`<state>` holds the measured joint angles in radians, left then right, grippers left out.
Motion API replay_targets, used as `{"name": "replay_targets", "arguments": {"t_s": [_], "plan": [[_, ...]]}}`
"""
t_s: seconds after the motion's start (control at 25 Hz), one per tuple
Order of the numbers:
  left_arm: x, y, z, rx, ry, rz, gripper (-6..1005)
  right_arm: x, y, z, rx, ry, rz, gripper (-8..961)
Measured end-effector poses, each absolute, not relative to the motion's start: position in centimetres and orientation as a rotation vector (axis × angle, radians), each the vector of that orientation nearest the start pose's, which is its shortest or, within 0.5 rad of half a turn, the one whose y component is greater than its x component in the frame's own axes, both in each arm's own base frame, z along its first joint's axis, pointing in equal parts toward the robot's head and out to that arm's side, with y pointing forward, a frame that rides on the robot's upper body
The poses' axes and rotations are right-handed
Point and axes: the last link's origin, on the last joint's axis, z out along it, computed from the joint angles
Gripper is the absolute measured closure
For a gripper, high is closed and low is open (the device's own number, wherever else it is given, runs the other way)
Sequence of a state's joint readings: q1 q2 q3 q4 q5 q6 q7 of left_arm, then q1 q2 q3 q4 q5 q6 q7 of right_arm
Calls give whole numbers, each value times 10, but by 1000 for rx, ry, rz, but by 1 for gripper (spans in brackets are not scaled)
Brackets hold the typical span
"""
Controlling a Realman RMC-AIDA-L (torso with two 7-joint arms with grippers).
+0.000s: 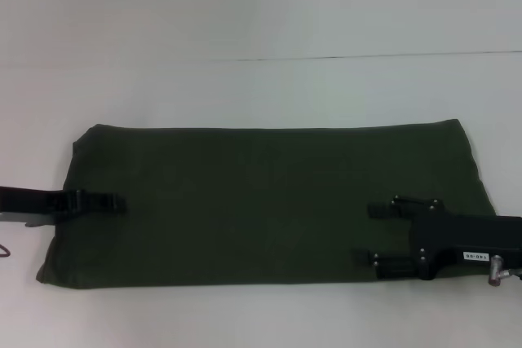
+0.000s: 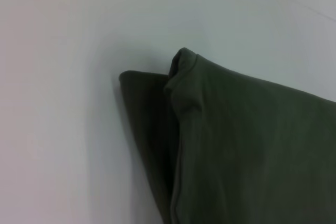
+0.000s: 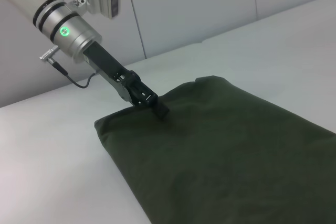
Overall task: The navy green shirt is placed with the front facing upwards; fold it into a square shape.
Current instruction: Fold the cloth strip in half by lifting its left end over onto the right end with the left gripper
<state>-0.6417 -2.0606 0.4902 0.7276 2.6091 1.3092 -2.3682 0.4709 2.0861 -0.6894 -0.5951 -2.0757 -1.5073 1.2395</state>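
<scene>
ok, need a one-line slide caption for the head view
Navy green shirt folded into a long band; left gripper at one end, right gripper open over the other.

A small white label (image 1: pixel 471 256) on the right claw's body carries print too small to read

- My navy green shirt (image 1: pixel 269 201) is soft matt cloth, faintly wrinkled, with a stitched hem at its folded corner.
- The table (image 1: pixel 261 22) looks smooth, white and matt.
- My left gripper (image 3: pixel 157 107) is matt black, plastic-looking, on a satin silver metal wrist.
- My right gripper (image 1: pixel 369 234) is the same matt black.
</scene>
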Motion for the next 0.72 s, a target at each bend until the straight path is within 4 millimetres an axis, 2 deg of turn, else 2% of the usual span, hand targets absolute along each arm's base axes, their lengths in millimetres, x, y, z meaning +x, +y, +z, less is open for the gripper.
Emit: {"name": "replay_targets", "arguments": {"t_s": [0.56,0.72], "plan": [[-317,365,24,-2075,-1767,-209,201,293,305,-22,-2759,612,563,52],[-316,368,28,-2064,-1750,-221,375,293,305,-23,-2759,615,563,53]]}}
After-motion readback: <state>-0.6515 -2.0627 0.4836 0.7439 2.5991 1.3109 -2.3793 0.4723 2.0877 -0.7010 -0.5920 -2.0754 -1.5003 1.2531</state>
